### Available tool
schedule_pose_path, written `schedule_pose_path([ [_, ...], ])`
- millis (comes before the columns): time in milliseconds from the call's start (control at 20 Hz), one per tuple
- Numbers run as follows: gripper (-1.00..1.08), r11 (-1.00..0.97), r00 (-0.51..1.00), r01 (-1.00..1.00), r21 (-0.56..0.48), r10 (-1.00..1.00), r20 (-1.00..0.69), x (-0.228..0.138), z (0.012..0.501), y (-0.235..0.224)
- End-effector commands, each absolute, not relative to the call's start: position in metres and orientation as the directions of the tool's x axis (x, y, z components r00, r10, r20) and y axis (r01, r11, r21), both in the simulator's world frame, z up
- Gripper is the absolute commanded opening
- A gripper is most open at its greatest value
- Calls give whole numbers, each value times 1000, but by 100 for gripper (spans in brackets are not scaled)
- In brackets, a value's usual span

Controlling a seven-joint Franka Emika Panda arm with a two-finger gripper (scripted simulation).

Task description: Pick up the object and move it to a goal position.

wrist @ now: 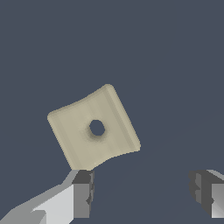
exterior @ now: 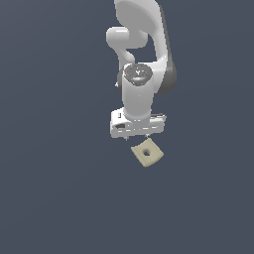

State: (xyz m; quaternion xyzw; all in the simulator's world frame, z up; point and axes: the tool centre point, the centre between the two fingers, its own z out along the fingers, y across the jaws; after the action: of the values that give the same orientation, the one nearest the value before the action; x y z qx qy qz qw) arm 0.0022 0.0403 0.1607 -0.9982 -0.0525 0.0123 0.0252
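Beige and flat, the object is seen lying on the dark slate-blue surface, a squarish block with rounded corners and a small round hole at its centre, turned at an angle rather than square to the arm. The white Panda arm is shown reaching down over it, the gripper held just above and slightly toward the exterior view's left of the block, not touching it. In the wrist view the two fingers are spread wide with nothing between them, and the block is framed beyond the fingertips, nearer to one finger than the other, so the jaws are not yet centred over it. The wide spread is judged to be kept so that the block's width can be straddled; the offset and the block's rotation suggest that the hand must be shifted and perhaps turned before a descent, so that two flat opposite sides are met rather than the rounded corners. No goal marker can be made out in either view, and the lift is judged not yet begun, the block resting flat and free of the fingers
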Motion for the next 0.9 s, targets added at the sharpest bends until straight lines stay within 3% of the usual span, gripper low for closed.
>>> schedule_pose_path([
  [0,68,-990,992,120,-74,123,-32,4,154,41],
  [850,68,-877,949,277,-394,313,-29,24,93,51],
])
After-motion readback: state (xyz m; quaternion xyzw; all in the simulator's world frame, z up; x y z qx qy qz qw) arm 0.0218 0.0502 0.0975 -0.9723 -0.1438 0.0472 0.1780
